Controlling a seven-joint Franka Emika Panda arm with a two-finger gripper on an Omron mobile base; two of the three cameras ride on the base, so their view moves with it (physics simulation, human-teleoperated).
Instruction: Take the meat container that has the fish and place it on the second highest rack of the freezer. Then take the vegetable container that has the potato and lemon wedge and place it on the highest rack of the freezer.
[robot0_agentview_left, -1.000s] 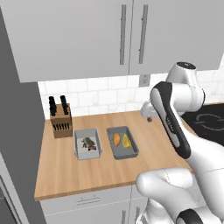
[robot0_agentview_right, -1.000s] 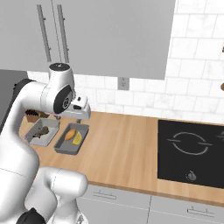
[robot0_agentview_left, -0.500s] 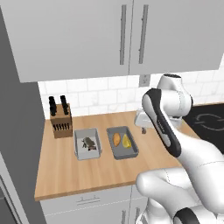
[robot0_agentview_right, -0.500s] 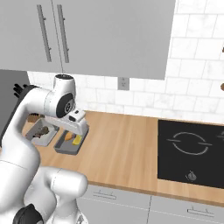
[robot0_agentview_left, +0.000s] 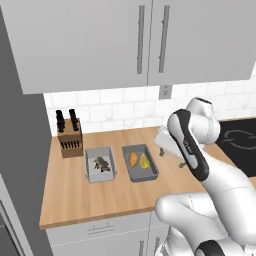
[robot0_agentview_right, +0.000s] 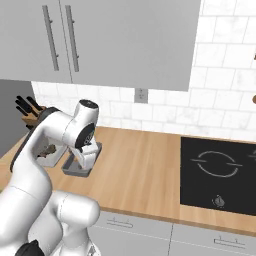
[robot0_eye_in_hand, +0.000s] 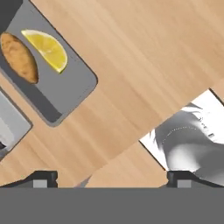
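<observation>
The gripper (robot0_eye_in_hand: 111, 177) has dropped lower toward the counter (robot0_agentview_left: 125, 192) since 1 second ago and now hangs just right of the 2 trays, its fingers spread apart and holding nothing. The meat container (robot0_agentview_left: 100, 164) with the fish (robot0_agentview_left: 102, 163) sits left of the vegetable container (robot0_agentview_left: 140, 162), which holds the potato (robot0_eye_in_hand: 19, 57) and lemon wedge (robot0_eye_in_hand: 47, 49), near the knife block (robot0_agentview_left: 69, 139).

Both base cameras look forward and down from behind the arm, one on each side, sharing the wooden desk (robot0_agentview_left: 100, 195), its two trays and the wall cabinets. The hand camera looks straight down, close over the counter just right of the dark tray (robot0_eye_in_hand: 65, 87).
</observation>
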